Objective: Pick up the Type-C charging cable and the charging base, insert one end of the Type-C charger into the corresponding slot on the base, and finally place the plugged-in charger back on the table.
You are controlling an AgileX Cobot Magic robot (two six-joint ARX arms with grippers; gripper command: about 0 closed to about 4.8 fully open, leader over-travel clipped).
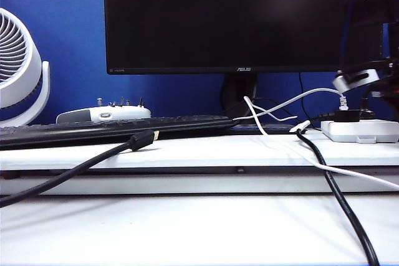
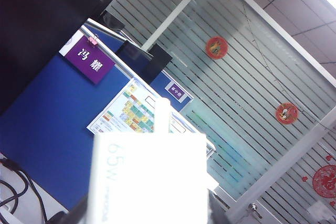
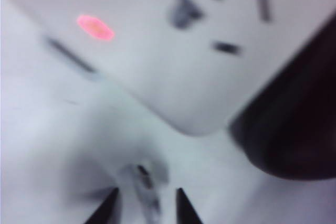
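Two grippers are in view. The left gripper (image 2: pixel 147 205) is raised in the air and clamped on the charging base (image 2: pixel 147 174), a white block marked "65W" that fills the space in front of its wrist camera. Only dark slivers of its fingers show on either side of the block. Behind the block are a blue partition (image 2: pixel 47 124) and a striped glass wall (image 2: pixel 247 77).

The right gripper (image 3: pixel 145 208) is low over the white table (image 1: pixel 187 228), its two dark fingertips (image 3: pixel 107 208) apart. Between them lies a small plug end of the Type-C charging cable (image 3: pixel 143 182). The picture is too blurred to tell whether the tips touch it. The plug rests on the table just beside a corner of the power strip (image 3: pixel 157 51), whose red light glows.

From the front of the desk, the strip sits at three o'clock, with the right arm's dark bulk above it at two o'clock. A black monitor (image 1: pixel 224 17) fills twelve o'clock, a keyboard (image 1: pixel 112 130) lies at nine, and a white fan (image 1: pixel 15 66) stands at ten. A black cable (image 1: pixel 75 166) trails off toward eight o'clock.
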